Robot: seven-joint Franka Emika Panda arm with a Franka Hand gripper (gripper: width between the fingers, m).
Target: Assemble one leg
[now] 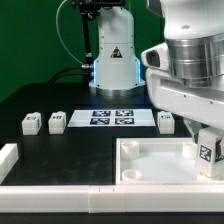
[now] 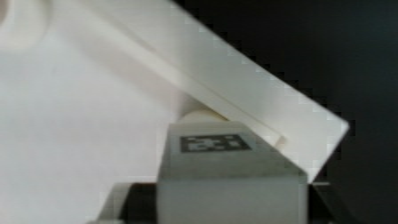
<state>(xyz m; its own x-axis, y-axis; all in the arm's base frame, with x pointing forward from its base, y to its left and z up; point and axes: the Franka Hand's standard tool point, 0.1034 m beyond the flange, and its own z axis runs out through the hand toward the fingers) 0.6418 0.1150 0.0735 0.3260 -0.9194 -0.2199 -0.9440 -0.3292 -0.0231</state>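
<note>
My gripper [image 1: 206, 140] is shut on a leg [image 1: 208, 153], a small white block with a black-and-white tag. It holds the leg upright over the corner of the large white tray-like piece [image 1: 150, 162] at the exterior view's right. In the wrist view the leg [image 2: 221, 165] fills the space between the dark fingers [image 2: 143, 196], with its tag facing the camera, and the tray-like piece's rim [image 2: 249, 95] lies just beyond it. The corner socket under the leg is hidden. Three more legs stand on the black table: two at the left [image 1: 31, 122] [image 1: 57, 121] and one at the right [image 1: 166, 121].
The marker board [image 1: 112, 117] lies flat between the loose legs. The robot's base [image 1: 115, 60] stands behind it. A white raised border [image 1: 8, 157] runs along the table's left and front edges.
</note>
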